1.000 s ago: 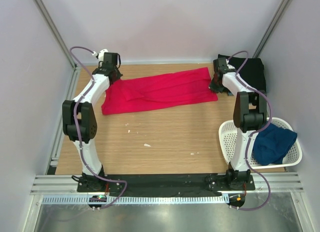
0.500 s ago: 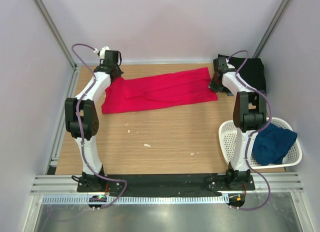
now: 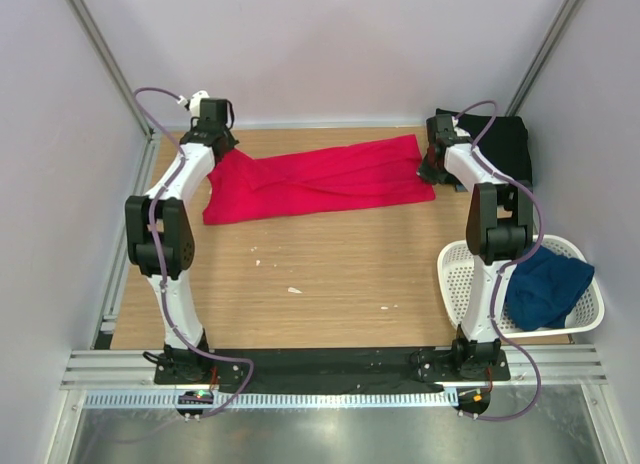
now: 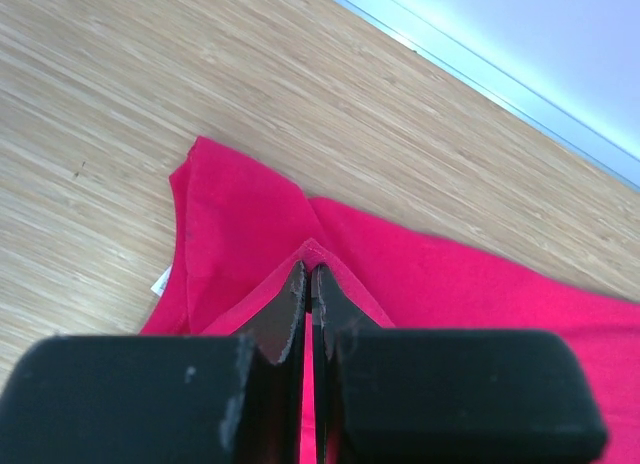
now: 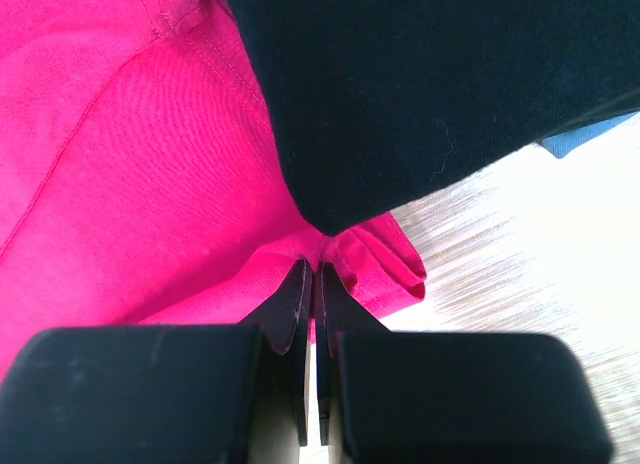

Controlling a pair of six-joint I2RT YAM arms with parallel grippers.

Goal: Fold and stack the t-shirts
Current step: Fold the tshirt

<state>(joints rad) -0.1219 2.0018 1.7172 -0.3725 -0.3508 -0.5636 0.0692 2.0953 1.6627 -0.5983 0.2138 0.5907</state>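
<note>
The red t-shirt (image 3: 320, 179) lies stretched lengthwise across the far part of the table. My left gripper (image 3: 222, 149) is shut on its far left edge; the left wrist view shows the red hem (image 4: 312, 250) pinched between the closed jaws. My right gripper (image 3: 430, 172) is shut on the shirt's right end, where the cloth (image 5: 350, 254) bunches at the jaw tips. The black t-shirt (image 3: 505, 146) lies folded at the far right corner, just past the right gripper, and fills the top of the right wrist view (image 5: 420, 84). The navy t-shirt (image 3: 545, 287) sits crumpled in the basket.
A white perforated basket (image 3: 462, 274) stands at the right, beside the right arm's base. Small white scraps (image 3: 293, 290) lie on the wood in the middle. White walls and metal posts close in the back and sides.
My left gripper has barely moved. The right arm has held still.
</note>
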